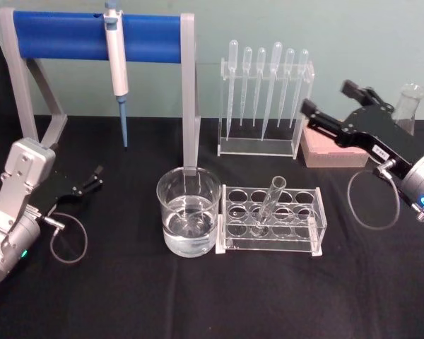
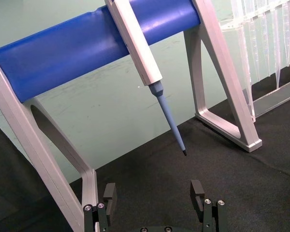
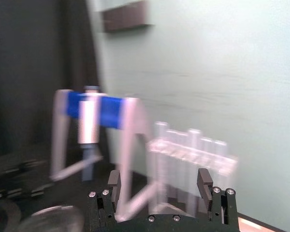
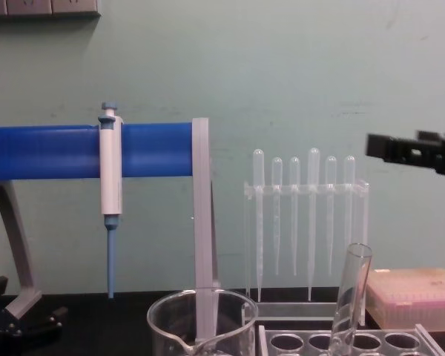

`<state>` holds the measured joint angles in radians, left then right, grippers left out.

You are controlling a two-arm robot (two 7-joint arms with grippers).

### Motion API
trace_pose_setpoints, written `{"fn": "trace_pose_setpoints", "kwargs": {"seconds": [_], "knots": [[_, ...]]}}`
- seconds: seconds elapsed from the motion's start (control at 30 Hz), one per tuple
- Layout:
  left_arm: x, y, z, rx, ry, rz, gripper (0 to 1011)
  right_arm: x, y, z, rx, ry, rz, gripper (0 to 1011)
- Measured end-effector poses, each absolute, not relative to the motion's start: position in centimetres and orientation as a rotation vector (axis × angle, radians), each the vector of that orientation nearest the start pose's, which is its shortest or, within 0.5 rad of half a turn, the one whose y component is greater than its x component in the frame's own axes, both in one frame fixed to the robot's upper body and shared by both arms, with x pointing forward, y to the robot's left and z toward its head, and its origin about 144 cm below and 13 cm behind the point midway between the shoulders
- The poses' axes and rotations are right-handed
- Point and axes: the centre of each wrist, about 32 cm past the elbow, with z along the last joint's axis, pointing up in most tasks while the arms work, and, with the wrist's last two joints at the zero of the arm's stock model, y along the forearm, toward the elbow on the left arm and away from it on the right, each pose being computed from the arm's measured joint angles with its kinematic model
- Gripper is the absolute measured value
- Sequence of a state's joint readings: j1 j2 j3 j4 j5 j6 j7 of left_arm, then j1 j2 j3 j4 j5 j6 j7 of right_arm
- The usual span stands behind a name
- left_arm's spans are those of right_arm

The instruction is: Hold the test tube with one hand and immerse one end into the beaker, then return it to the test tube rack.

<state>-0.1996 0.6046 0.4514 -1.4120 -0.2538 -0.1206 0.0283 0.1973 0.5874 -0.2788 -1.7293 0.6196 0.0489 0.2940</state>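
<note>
Two hands are in view, and neither holds anything. The right hand (image 1: 332, 106) is raised above the surface's right side, near the far edge, its black fingers spread wide apart with nothing between them; its wrist view is blurred, so I judge it is swinging toward its target. The left hand (image 1: 93, 177) sits low near the left edge, fingers spread too, apparently parked.

The test tube (image 1: 268, 203) stands in the clear rack (image 1: 271, 219) at the middle of the surface, leaning in one of the round holes, its flared rim tipped toward the far edge. That tilt comes from the hole being wider than the tube, and it leaves the upper half standing free above the rack, which is likely where a grasp would go. It is thin smooth glass, slippery and round-bottomed, so a firm, centred pinch seems called for.

The beaker (image 1: 189, 211) sits just beside the rack's left end, touching or nearly so; it is wide, clear, thick-rimmed glass, with water filling its lower part. Its wide mouth makes an easy target for dipping.

Behind, a blue-and-white pipettor (image 1: 116, 60) hangs on a stand with a blue bar (image 1: 63, 37), and plastic pipettes (image 1: 265, 88) hang in a clear holder near the far edge.
</note>
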Motion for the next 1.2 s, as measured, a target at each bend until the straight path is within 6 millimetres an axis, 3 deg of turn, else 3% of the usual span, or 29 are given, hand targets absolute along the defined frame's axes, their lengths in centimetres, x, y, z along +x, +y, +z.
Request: {"fn": "trace_pose_setpoints", "kwargs": {"seconds": [0.23,0.57,1.2], "knots": [[48.9,31.0,114.0,0.305,-0.285,1.248,1000,49.3,-28.2,121.5,0.076,-0.127,-1.245,1002],[48.9,31.0,114.0,0.304,-0.285,1.248,1000,49.6,-27.5,117.8,0.012,-0.131,-1.401,1002],[48.9,31.0,114.0,0.305,-0.285,1.248,1000,49.5,-27.3,116.8,-0.023,-0.116,-1.406,1002]]}}
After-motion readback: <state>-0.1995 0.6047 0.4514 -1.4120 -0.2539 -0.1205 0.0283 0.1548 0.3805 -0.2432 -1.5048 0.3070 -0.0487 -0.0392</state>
